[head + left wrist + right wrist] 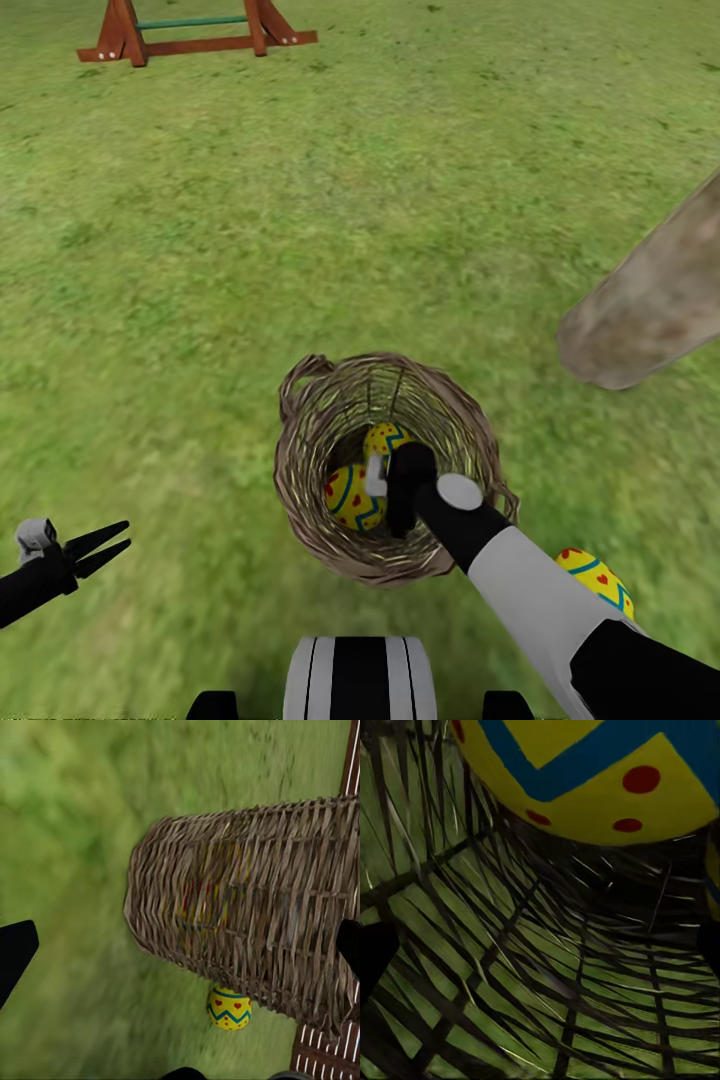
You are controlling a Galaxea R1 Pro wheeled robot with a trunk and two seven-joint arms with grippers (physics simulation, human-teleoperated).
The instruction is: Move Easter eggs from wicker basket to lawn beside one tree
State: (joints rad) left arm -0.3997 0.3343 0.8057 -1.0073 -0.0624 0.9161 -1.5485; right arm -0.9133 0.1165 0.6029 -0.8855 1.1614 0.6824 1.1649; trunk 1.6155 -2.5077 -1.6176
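right fingers (pixel 385 490) deep in wicker basket (pixel 310 520), tips hidden, grip unreadable

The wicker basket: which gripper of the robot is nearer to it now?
Right. The right gripper reaches inside the wicker basket, beside two eggs; the left gripper hangs open over the lawn, well apart.

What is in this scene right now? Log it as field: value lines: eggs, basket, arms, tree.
eggs in basket: two, a dotted egg and a heart egg
egg on lawn: one, on the grass beside the right arm
basket: wicker basket, upright on the lawn
right gripper: reaching down inside the basket; finger state unclear
left gripper: open, over grass, holding nothing
tree: trunk right of the basket
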